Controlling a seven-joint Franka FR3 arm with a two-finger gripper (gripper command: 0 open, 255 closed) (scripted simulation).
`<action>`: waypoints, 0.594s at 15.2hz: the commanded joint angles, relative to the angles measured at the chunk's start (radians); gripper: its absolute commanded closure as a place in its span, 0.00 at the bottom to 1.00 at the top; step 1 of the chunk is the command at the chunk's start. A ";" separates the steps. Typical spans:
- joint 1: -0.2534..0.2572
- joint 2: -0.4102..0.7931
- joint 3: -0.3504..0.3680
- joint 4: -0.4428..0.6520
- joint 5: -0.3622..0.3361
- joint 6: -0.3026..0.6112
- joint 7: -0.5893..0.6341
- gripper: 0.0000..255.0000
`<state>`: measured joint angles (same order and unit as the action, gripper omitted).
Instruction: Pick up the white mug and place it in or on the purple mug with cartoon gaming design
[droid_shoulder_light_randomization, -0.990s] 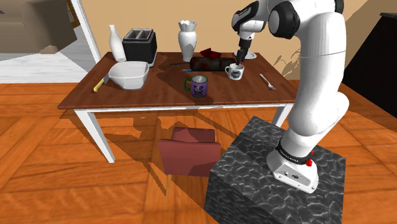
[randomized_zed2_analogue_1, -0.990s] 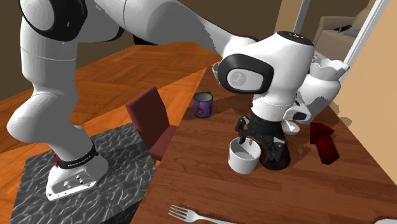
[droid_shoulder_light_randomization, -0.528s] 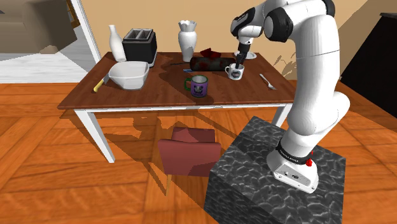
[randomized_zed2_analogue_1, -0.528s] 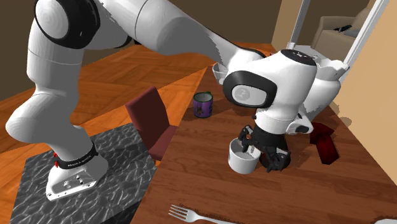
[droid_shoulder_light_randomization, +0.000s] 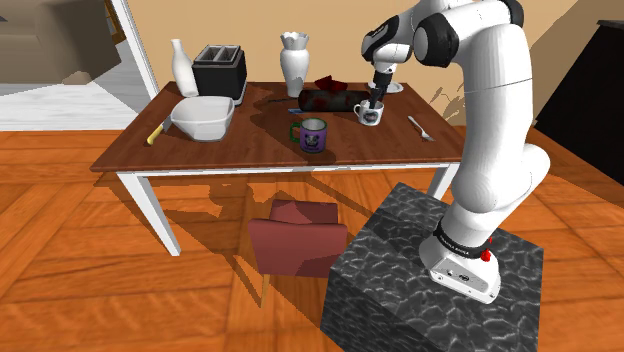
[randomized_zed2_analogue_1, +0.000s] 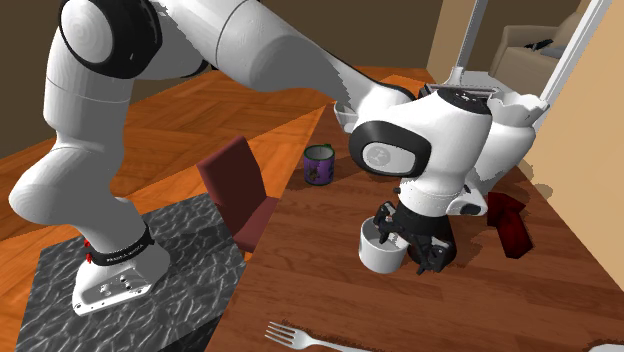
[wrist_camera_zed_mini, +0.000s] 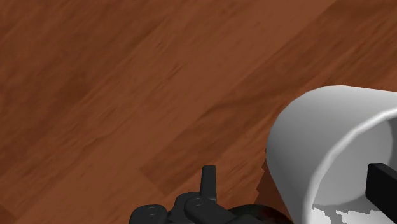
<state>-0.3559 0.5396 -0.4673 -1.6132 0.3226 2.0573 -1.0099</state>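
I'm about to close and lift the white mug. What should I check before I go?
1. Fingers of the gripper straddle the white mug wall, one inside, one outside: ok.
2. Grip closed on the wall: not ok; the outer finger stands apart from it.
3. The white mug upright on the table: ok.
4. The purple mug upright, mouth up: ok.
5. Bare table between the two mugs: ok.
6. The purple mug empty: cannot tell.

The light is bright and even. The desk (droid_shoulder_light_randomization: 230, 150) throws soft dark shadows on the floor (droid_shoulder_light_randomization: 80, 280) under it, by the chair (droid_shoulder_light_randomization: 295, 240)
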 joint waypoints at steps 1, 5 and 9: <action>0.000 0.000 0.000 0.000 0.000 0.000 0.000 0.00; 0.000 0.000 0.000 0.000 0.000 0.000 0.000 1.00; 0.000 0.000 0.000 0.000 0.000 0.000 0.000 1.00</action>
<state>-0.3559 0.5397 -0.4673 -1.6132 0.3226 2.0572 -1.0098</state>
